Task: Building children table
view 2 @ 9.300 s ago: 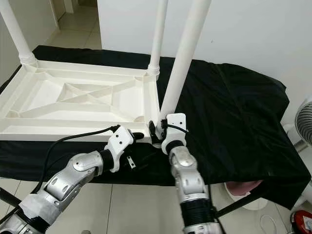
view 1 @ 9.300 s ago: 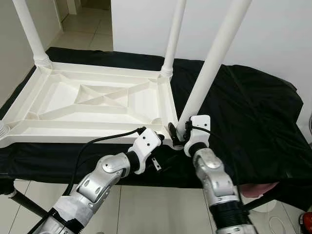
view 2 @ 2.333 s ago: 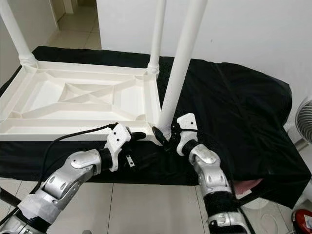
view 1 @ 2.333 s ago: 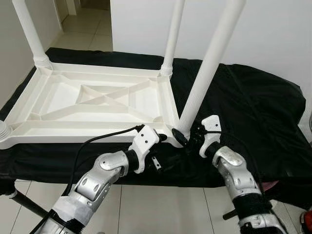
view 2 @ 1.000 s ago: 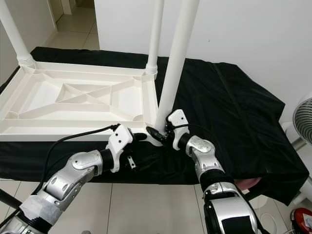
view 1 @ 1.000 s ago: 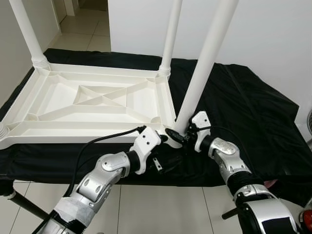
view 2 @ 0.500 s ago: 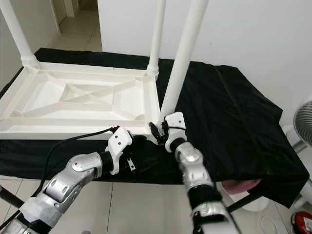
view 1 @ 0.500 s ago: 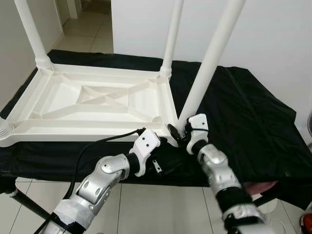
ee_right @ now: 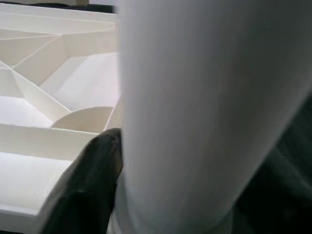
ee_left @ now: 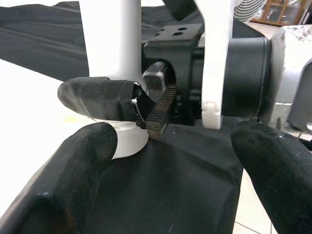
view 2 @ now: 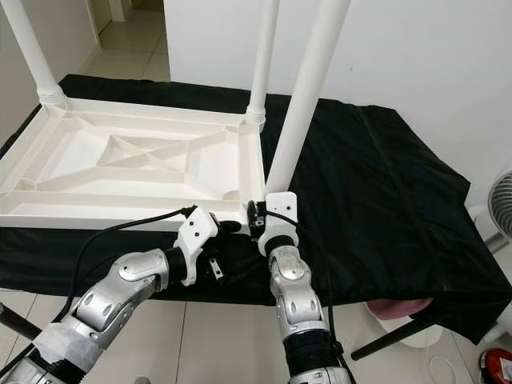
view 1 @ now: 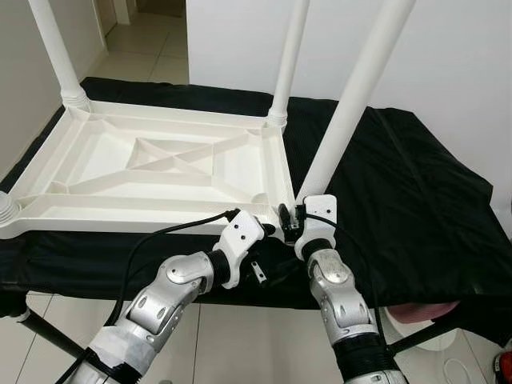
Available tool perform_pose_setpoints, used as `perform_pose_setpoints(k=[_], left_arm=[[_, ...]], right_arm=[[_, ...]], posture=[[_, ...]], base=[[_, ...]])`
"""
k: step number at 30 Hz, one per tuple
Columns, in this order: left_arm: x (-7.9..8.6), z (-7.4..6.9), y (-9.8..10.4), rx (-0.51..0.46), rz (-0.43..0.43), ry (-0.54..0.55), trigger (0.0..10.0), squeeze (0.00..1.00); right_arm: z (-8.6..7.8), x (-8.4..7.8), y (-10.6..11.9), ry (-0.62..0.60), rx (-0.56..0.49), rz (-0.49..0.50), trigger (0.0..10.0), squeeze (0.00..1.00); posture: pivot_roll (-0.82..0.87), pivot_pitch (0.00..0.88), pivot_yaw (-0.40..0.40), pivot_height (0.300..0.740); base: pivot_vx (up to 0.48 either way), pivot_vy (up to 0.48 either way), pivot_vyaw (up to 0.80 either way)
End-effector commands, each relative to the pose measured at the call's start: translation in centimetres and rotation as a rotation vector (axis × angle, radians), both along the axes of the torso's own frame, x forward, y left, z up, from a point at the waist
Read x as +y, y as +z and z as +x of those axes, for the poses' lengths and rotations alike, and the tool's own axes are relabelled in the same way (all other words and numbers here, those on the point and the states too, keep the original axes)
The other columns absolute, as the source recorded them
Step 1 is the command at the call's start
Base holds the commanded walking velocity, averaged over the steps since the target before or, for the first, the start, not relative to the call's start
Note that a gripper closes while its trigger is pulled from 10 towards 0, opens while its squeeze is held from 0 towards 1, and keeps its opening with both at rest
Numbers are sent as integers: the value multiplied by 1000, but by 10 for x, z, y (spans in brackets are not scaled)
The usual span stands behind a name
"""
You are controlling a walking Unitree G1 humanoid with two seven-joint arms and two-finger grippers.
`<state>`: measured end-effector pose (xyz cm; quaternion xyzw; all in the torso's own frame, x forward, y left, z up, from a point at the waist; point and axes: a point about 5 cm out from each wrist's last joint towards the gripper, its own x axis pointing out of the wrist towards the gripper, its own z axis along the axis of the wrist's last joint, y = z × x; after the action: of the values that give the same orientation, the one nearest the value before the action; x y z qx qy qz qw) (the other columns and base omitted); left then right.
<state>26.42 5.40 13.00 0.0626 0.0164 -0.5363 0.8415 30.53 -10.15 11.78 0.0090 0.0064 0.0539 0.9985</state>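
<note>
Lying upside down on a desk draped in black cloth (view 1: 416, 192) is a white plastic children's tabletop (view 1: 160, 172), its ribbed underside facing up and its long axis running across the desk from the robot's left to its right. Two round white plastic legs are standing upright at the tabletop's far corners, one at the far-left corner (view 1: 54, 52) and one at the far-right corner (view 1: 286, 64), both pointing up toward the ceiling.

At the tabletop's near-right corner a third white round leg (view 1: 348, 104) is rising from its socket, its long axis leaning away from the tabletop toward the right as it goes up, so it is not standing as straight as the far pair.

The right pincer (view 1: 292, 224) is clamped around the base of this leaning leg, just above the tabletop's near-right corner; in the right wrist view one black finger (ee_right: 92, 180) is pressing against the white tube, which is sitting between the fingers.

The left pincer (ee_left: 170, 161) is hovering just in front of the tabletop's near edge, beside that same corner, with its two black fingers spread wide and gripping nothing. A black cable (view 1: 172, 230) is looping along the tabletop's near edge to the left wrist.
</note>
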Motion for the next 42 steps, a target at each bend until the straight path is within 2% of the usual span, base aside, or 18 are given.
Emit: perform_pose_setpoints(k=[1,5,7,9,10,11,19,22,24,28,33,34,35,38,39,40,41,42], left_arm=[[-3,-3,0,-2,16,-75,10000,0],[-3,-2,0,-3,15,-73,10000,0],[-3,-2,0,-4,15,-69,10000,0],[-3,-1,1,-6,13,-62,10000,0],[-3,-1,1,-7,12,-60,10000,0],[-3,-1,1,-7,11,-59,10000,0],[-5,-3,1,0,2,-67,10000,0],[-6,-4,0,2,1,-67,10000,0],[-6,-4,0,2,1,-67,10000,0],[-3,-4,0,1,2,-58,10000,0],[2,-6,-1,1,22,-62,10000,0],[6,-7,-1,2,30,-64,10000,0],[9,-7,-1,2,37,-65,10000,0],[10,-7,-1,3,40,-65,10000,0],[11,-7,-1,3,43,-64,10000,0],[11,-7,-1,3,43,-64,10000,0],[12,-7,-1,3,44,-63,10000,0],[11,-8,-1,3,45,-64,10000,0]], right_arm=[[-7,-3,-6,-17,30,35,10000,1000],[-7,-3,-3,7,17,64,10000,1000],[-7,-2,0,56,4,99,10000,1000],[-5,-4,3,149,-12,87,10000,1000],[-4,-5,4,176,-17,75,10000,616],[-2,-7,5,207,-20,68,10000,0],[4,-16,9,342,-46,9,10000,0],[15,-26,12,490,-58,-75,10000,0],[15,-26,12,490,-58,-75,10000,0],[21,-31,10,592,-49,-110,10000,0],[25,-32,5,652,-20,-120,10000,0],[27,-31,2,674,-5,-131,8784,0],[29,-30,0,691,9,-136,4863,0],[30,-29,-2,701,18,-139,4863,0],[31,-29,-4,712,23,-138,1529,0],[31,-29,-4,712,23,-138,1529,0],[32,-28,-5,722,25,-143,0,0],[32,-27,-7,729,30,-144,0,0]], posture=[[-44,0,-87,740],[-43,0,-91,740],[-43,0,-91,740],[-39,0,-99,740],[-39,0,-100,740],[-37,0,-101,740],[-40,0,-96,740],[-38,0,-95,740],[-38,0,-95,740],[-27,0,-102,740],[-14,0,-103,740],[-11,0,-101,740],[-10,0,-101,740],[-8,0,-98,740],[-6,0,-95,740],[-6,0,-95,740],[-6,0,-95,740],[-6,0,-95,740]], base=[[0,0,0],[0,0,0],[0,0,0],[0,0,0],[0,0,0],[0,0,0],[0,0,0],[0,0,0],[0,0,0],[0,0,0],[0,0,0],[0,0,0],[0,0,0],[0,0,0],[0,0,0],[0,0,0],[0,0,0],[0,0,0]])
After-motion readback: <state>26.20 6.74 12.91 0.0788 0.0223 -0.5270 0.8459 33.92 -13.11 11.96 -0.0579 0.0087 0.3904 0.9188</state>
